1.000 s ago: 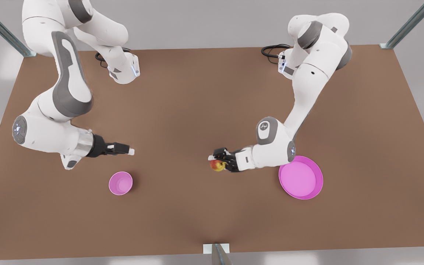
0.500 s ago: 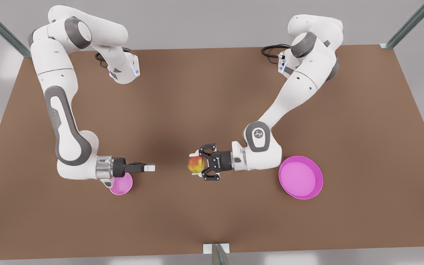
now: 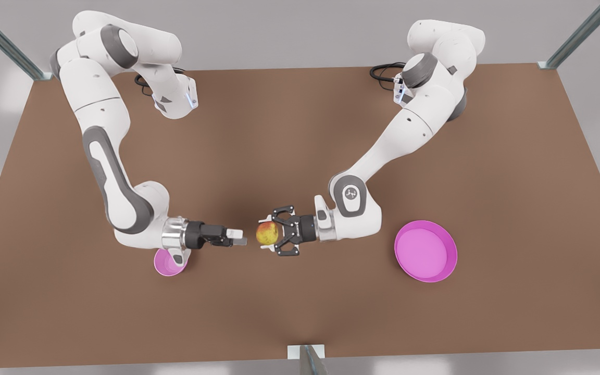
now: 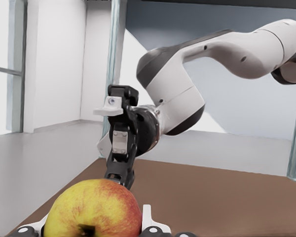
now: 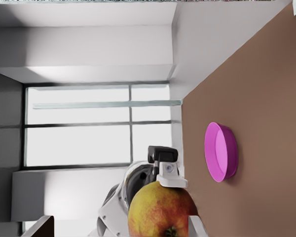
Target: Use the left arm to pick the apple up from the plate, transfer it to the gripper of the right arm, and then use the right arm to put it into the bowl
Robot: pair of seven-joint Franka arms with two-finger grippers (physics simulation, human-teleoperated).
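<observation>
The yellow-red apple (image 3: pixel 267 233) hangs above the table's middle, held by my left gripper (image 3: pixel 269 234), which is shut on it; this arm reaches in from the front view's right. In the left wrist view the apple (image 4: pixel 92 210) sits between my fingertips (image 4: pixel 150 224). My right gripper (image 3: pixel 240 241) points at the apple from the front view's left, a small gap away, and stands open. The same apple (image 5: pixel 162 210) looms close in the right wrist view. The pink plate (image 3: pixel 425 278) lies bare at the right. The small pink bowl (image 3: pixel 167 266) is partly hidden under my right wrist.
The brown table (image 3: pixel 300 135) stretches wide around both arms. A metal post (image 3: pixel 308 359) stands at the near edge's middle. Black cables (image 3: pixel 383 70) lie by the far arm bases. The plate (image 5: pixel 221 152) appears beyond the apple in the right wrist view.
My left gripper carried the apple away from the plate toward the front view's left. My right arm swung over the bowl and reached toward the apple, narrowing the gap.
</observation>
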